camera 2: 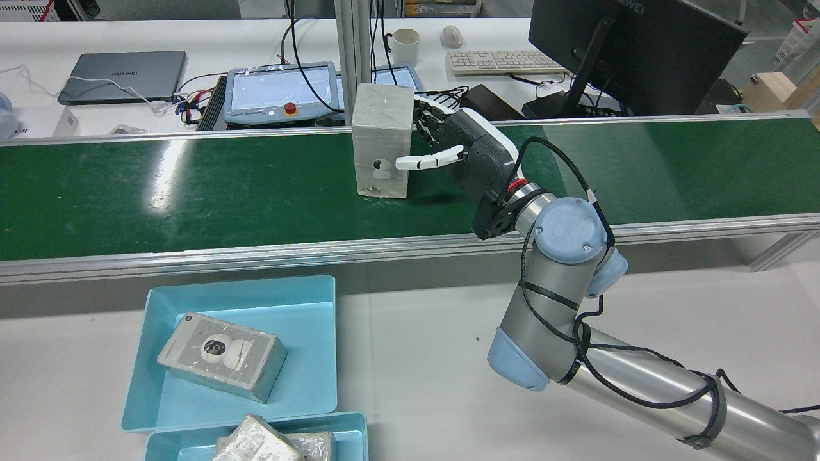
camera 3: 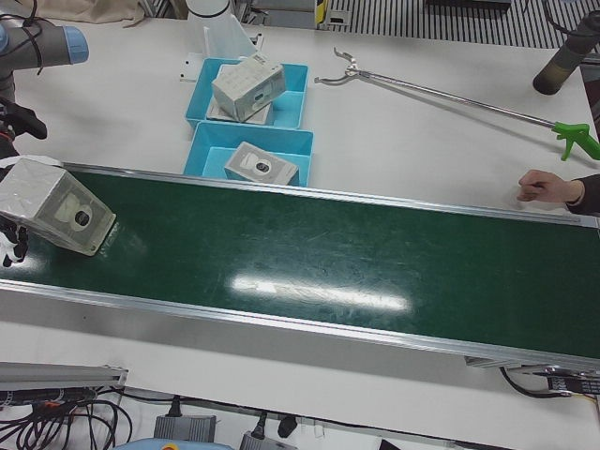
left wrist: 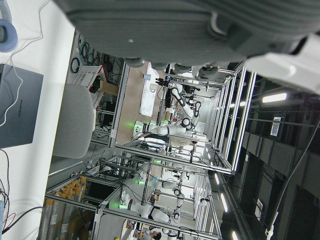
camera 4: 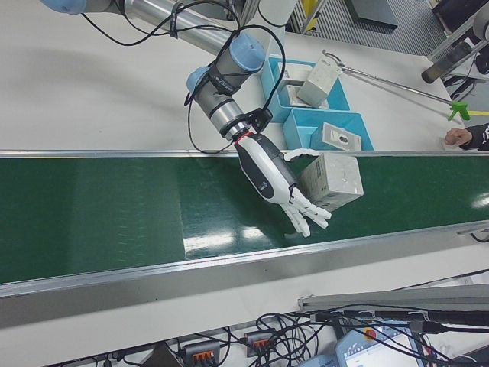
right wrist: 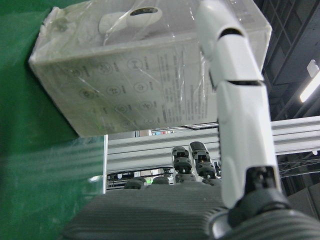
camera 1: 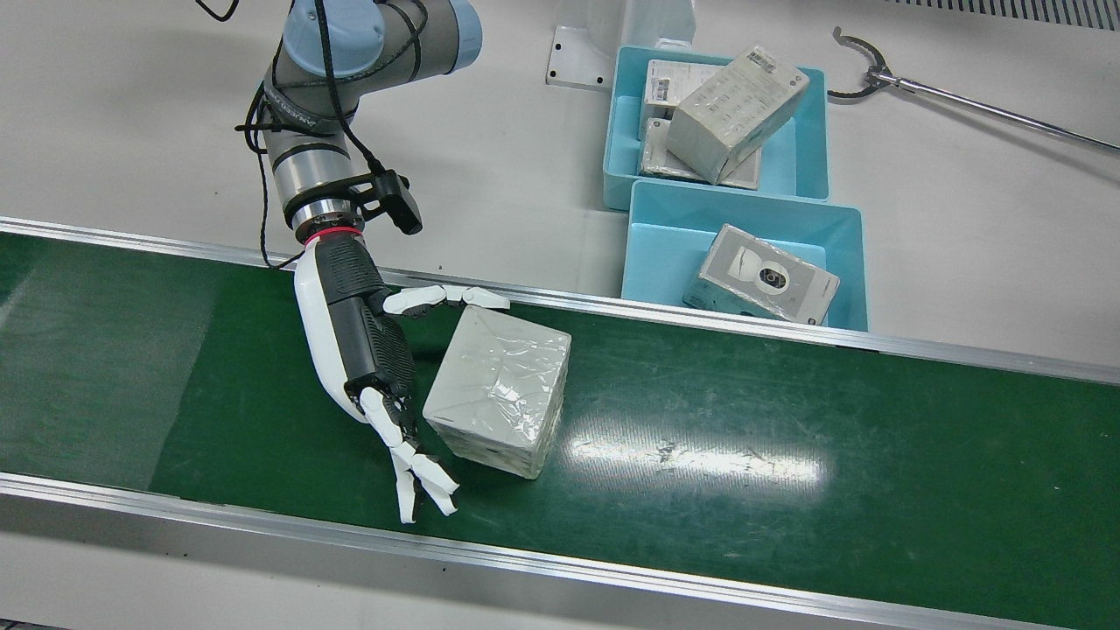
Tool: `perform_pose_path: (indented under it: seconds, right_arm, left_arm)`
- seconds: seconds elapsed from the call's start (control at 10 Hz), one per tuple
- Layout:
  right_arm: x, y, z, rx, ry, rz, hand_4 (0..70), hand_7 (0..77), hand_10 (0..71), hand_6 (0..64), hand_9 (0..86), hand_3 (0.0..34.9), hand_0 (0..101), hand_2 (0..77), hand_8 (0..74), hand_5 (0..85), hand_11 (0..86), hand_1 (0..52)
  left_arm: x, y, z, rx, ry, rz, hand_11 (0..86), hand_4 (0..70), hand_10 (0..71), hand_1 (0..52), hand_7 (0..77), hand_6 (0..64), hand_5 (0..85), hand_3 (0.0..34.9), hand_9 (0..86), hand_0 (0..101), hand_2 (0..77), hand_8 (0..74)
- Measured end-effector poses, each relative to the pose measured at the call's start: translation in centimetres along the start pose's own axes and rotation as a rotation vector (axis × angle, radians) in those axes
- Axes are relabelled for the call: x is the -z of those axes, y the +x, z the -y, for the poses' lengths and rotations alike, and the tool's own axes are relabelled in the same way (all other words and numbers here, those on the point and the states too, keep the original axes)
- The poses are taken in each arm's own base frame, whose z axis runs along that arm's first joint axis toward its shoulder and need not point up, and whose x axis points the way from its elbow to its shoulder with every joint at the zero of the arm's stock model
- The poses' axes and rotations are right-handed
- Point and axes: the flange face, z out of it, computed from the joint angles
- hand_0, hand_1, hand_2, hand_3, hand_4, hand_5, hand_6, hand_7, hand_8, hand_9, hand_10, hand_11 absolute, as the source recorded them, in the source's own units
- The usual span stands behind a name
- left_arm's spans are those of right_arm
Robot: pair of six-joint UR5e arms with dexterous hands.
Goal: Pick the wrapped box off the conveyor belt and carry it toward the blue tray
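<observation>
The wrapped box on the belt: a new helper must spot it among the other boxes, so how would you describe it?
Find the long green conveyor belt that crosses the table. On it, beside the right hand, stands one grey box wrapped in shiny plastic film. It is the only box on the belt; the others lie in the blue trays beyond the belt's rail.

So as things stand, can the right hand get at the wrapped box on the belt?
Probably yes. The right hand is open beside the wrapped box on the conveyor belt, one finger across the side facing the trays and the others reaching past the far side. Nothing lies between them.
</observation>
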Motion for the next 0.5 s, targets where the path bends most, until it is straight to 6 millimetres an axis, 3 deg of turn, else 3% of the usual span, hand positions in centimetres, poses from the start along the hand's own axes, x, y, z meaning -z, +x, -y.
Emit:
perform_pose_path:
  seconds: [0.5]
  right_arm:
    - [-0.3, -0.26, 0.42, 0.007, 0.013, 0.01, 7.6, 2.7, 0.0, 2.2, 1.1, 0.0, 52, 14.7, 0.0, 13.6, 1.1, 20.7]
  left_arm:
    - [0.0, 0.0, 0.0, 0.0, 0.0, 0.0, 0.5, 0.0, 0.5, 0.0, 0.5, 0.5, 1.1, 0.0, 0.5, 0, 0.5, 0.5]
